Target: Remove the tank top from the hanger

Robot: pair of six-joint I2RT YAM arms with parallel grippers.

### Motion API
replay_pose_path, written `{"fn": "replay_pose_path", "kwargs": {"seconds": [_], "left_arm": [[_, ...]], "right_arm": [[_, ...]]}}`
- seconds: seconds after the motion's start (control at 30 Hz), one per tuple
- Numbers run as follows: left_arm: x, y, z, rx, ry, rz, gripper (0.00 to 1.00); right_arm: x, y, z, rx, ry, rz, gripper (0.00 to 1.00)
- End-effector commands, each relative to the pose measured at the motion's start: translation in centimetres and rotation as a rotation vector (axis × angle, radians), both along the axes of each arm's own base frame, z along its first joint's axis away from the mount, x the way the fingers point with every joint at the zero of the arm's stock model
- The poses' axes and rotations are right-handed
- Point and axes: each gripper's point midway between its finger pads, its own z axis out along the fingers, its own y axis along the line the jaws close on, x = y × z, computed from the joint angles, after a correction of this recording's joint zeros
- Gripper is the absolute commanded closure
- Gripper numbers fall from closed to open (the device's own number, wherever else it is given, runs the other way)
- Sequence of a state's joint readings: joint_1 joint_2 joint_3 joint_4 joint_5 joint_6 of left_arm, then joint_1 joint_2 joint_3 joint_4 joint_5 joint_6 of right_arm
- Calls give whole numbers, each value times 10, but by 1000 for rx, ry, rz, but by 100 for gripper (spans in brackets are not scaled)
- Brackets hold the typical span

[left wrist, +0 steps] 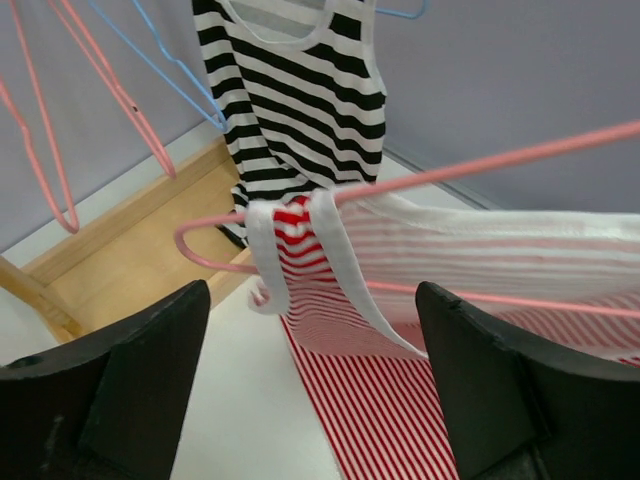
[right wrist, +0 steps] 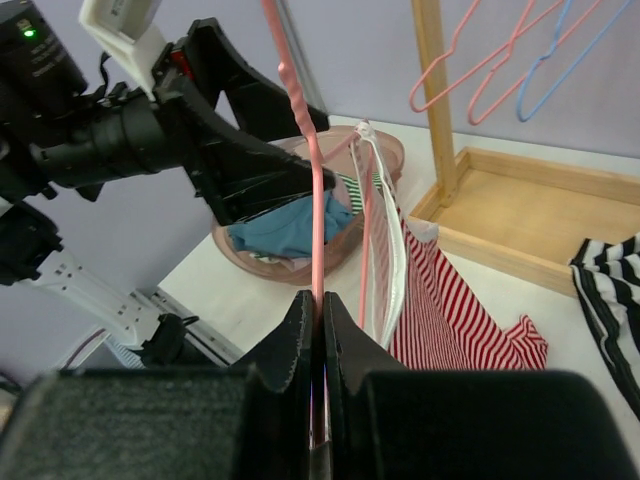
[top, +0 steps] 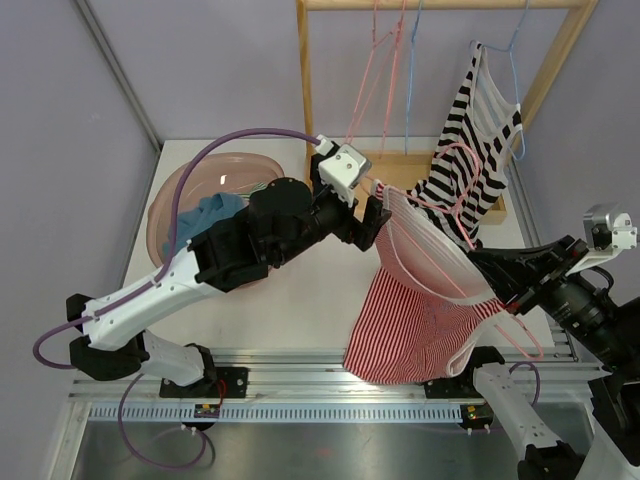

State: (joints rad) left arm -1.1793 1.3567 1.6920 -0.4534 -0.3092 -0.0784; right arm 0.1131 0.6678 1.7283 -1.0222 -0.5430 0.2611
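Hanger [right wrist: 317, 220] clamped in right jaws, clear only from wrist; left jaws agape.

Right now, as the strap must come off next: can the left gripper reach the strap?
Probably yes: the left gripper is open, the strap hangs over the hanger just ahead of it, and nothing lies between.

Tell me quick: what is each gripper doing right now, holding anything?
Left gripper: open, holding nothing; the tank top strap lies just ahead.
Right gripper: shut on the pink hanger.
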Motion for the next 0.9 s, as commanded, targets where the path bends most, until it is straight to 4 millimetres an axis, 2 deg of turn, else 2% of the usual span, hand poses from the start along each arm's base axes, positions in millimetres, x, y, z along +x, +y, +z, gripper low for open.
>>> {"fn": "replay_pose_path", "kwargs": {"seconds": [0.0,0.07,0.13,0.2,0.33,0.4,0.5,0.6,0.7,0.73,0.83,0.87], "left_arm": [[11,15,28,-72,-74,91,19],[16,16,24,-59,-75,118,23],[17,15,20,-45,-74,123,24],[20,12,12,-27,-67,131,30],[21,7,3,-19,-53,131,32],[21,6,-1,-18,-47,126,30],[19,4,0,-32,-42,115,21],[17,0,-1,-40,-36,97,21],[17,-3,-3,-40,-31,92,33],[18,-4,-5,-37,-30,96,47],[20,-4,-10,-24,-27,105,70],[20,-4,-12,-21,-26,108,71]], "right_arm": [[-22,14,19,43,-53,109,100],[-28,15,24,50,-73,120,100],[-33,14,28,55,-95,121,100],[-37,16,32,63,-111,136,100],[-29,16,30,68,-107,126,100],[-24,13,28,75,-107,102,100],[-14,11,21,80,-103,80,100],[-14,11,24,100,-124,77,100],[-17,11,29,117,-145,75,100],[-17,10,29,117,-149,70,100],[-18,5,32,120,-163,34,100],[-18,4,33,121,-170,26,100]]}}
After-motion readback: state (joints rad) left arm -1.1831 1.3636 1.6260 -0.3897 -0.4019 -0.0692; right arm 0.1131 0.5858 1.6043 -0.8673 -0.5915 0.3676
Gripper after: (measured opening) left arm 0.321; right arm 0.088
